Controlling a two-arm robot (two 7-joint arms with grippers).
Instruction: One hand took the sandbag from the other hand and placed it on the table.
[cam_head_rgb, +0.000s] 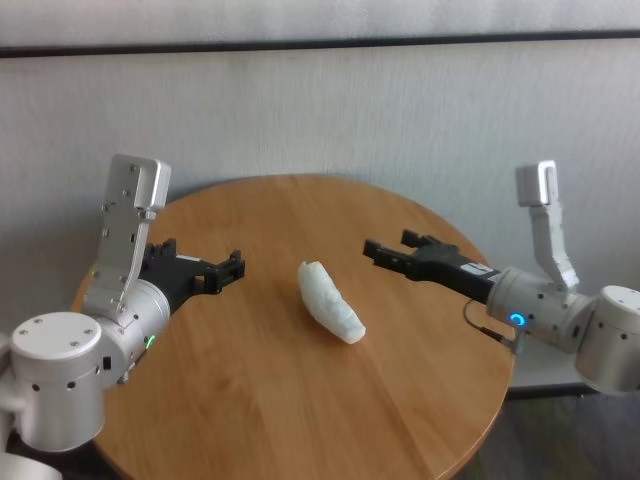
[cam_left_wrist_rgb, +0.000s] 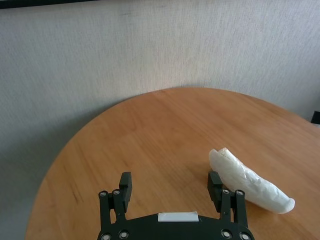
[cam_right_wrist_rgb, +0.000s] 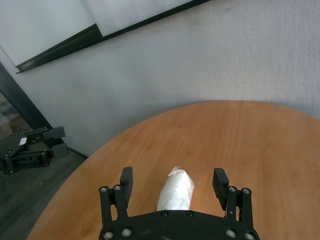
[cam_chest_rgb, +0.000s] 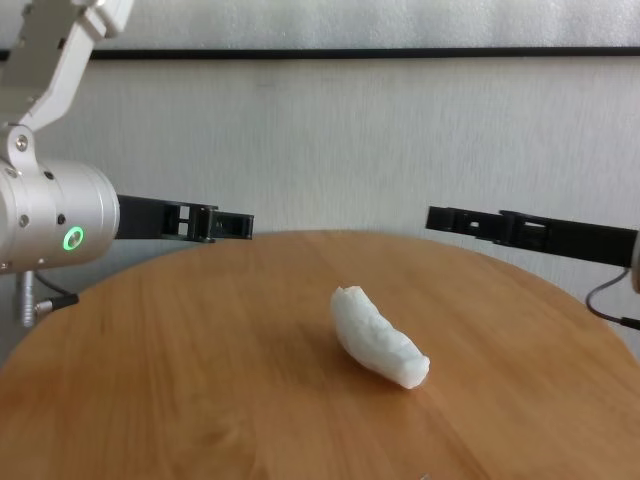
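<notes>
Table (cam_head_rgb: 250, 400) first: round wood-grain top, I saw nothing on it but the sandbag (cam_head_rgb: 331, 301), which lay near the middle, well clear of every edge, crinkled end toward the far edge. Left gripper (cam_head_rgb: 237, 266), green ring, hovered over the left edge with fingers spread, nothing in them, apart from the bag. Right gripper (cam_head_rgb: 388, 249), blue ring, hovered over the right edge, also spread and empty, pointing at the bag from that side; in its wrist view the bag sat between the fingers' line of sight but not touching.

My read: bag was down, so placement looked done. Risks from there: either arm sweeping low on retract could clip the soft pouch and drag it toward an edge; a re-close by mistake would grip only air. I could read no brand, label or writing anywhere.
</notes>
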